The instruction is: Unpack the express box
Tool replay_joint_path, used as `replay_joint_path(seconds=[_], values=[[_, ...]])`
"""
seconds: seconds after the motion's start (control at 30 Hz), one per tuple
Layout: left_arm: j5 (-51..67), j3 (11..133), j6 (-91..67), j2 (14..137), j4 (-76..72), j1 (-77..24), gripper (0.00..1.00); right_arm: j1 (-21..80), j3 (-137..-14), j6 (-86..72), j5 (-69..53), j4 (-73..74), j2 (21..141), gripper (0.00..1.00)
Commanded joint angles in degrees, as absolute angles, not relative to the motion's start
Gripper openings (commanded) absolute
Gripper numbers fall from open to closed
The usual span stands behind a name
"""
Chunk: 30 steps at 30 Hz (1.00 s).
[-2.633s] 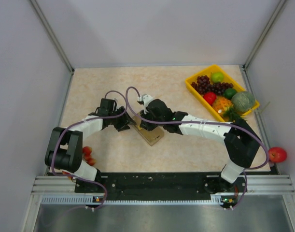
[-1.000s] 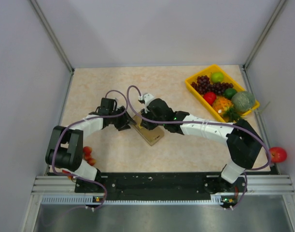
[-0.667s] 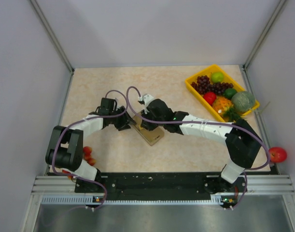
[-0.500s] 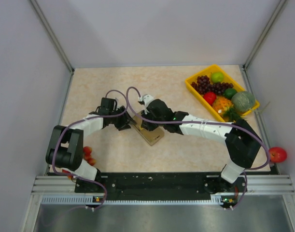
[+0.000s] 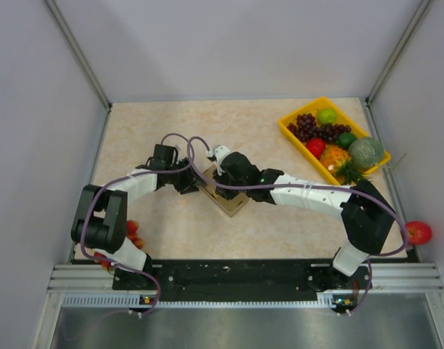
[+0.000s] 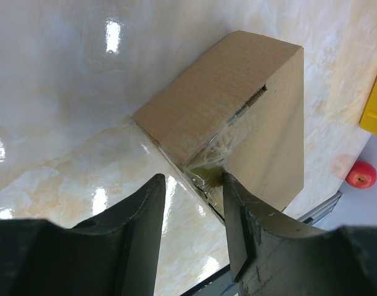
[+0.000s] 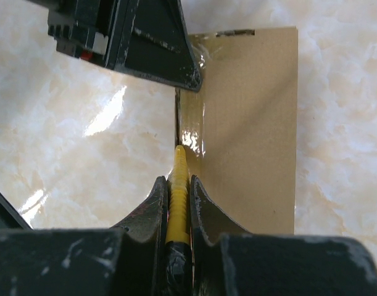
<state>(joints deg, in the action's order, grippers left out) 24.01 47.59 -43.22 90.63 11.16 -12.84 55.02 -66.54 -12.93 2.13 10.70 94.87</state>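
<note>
Mid-table, I brace the express box (image 5: 227, 200) corner between my left gripper (image 6: 194, 185)'s parted fingers while my right gripper (image 7: 176, 185), clenched on a yellow blade (image 7: 178, 179), meets its taped seam.

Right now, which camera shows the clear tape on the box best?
The left wrist view: the tape shines across the box corner beside the left gripper. The right wrist view shows a glossy strip; from the top, arms hide it.

Glossy beige marbled tabletop (image 5: 280, 211), pale grey enclosure walls (image 5: 229, 43), overhead-light glare.
</note>
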Motion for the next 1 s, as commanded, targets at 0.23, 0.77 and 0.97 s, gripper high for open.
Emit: replay_joint_path(seconds=[0.23, 0.77, 0.97], values=[[15.7, 49.3, -39.9, 95.4, 13.4, -12.5, 0.45, 57.3, -66.7, -6.8, 6.6, 23.0, 90.4, 0.0], [13.5, 50.0, -38.5, 96.1, 12.7, -12.5, 0.43, 57.3, -63.4, -5.2, 6.2, 29.0, 87.2, 0.0], [12.7, 50.1, -38.1, 96.3, 12.6, -12.5, 0.41, 57.2, -62.9, -5.1, 7.5, 30.7, 89.5, 0.0]])
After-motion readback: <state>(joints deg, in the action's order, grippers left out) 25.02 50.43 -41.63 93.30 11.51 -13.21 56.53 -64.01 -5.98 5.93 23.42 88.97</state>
